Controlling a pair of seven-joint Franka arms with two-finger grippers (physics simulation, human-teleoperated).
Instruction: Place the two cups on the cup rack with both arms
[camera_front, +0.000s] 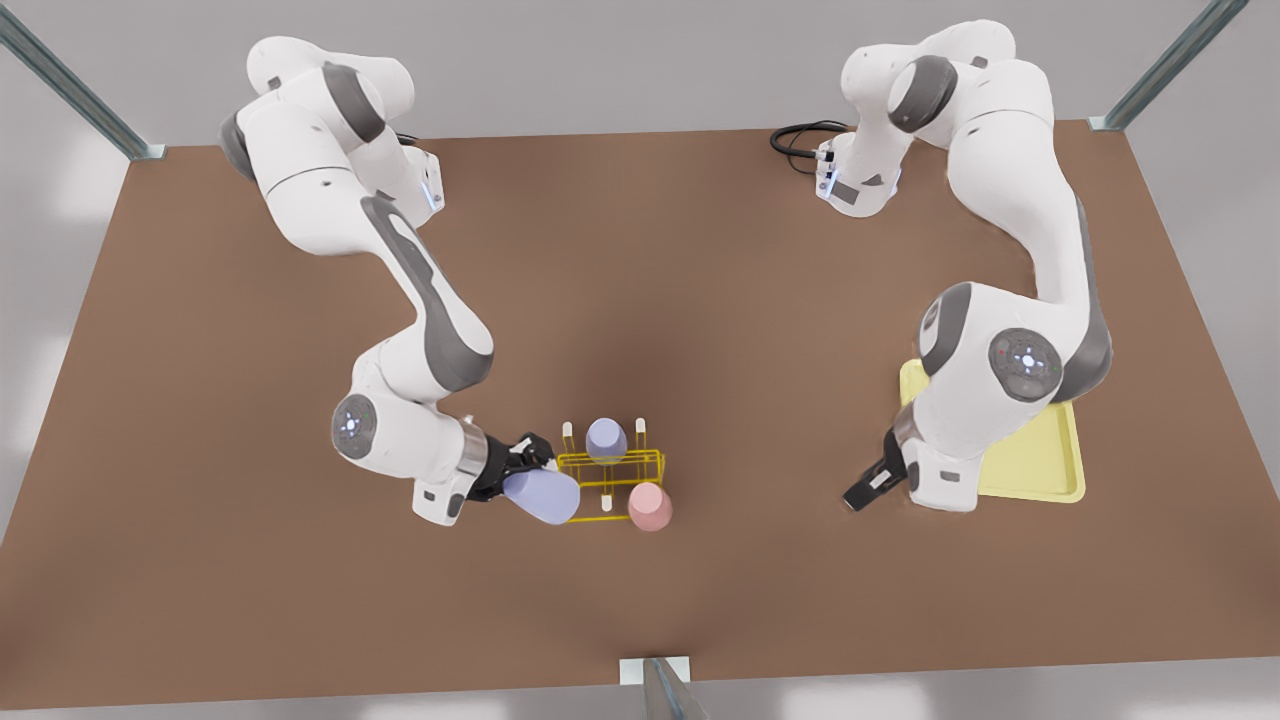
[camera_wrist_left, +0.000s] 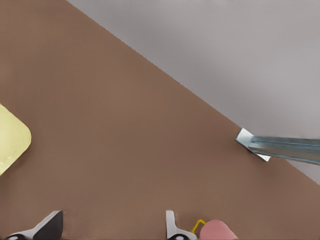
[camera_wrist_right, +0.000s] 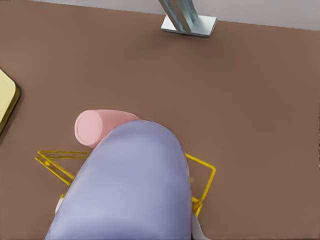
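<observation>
On the front view's left, the right gripper (camera_front: 528, 462) is clamped on a lavender cup (camera_front: 541, 497), held tilted on its side at the left end of the yellow rack (camera_front: 610, 467); the tilt looks meant to bring the cup's open mouth toward one of the white-tipped pegs, so I judge this cup is in the middle of being hung. In the right wrist view the same lavender cup (camera_wrist_right: 127, 187) sits close before the camera, with the rack's wires (camera_wrist_right: 202, 180) showing on either side of it. A second lavender cup (camera_front: 606, 438) sits upside down on a peg at the back of the rack, and the pink cup (camera_front: 650, 506) sits upside down at the rack's near right corner, so both appear already placed. Well apart, toward the front view's right, the left gripper (camera_front: 868, 487) hangs low over the brown table (camera_front: 760, 330) with its fingers apart and nothing between them; this arm waits just beside the flat pale-yellow tray (camera_front: 1040, 465). In the left wrist view the fingertips (camera_wrist_left: 171, 225) frame bare table, with the pink cup (camera_wrist_left: 218, 230) and a corner of the tray (camera_wrist_left: 12, 140) at the edges.
</observation>
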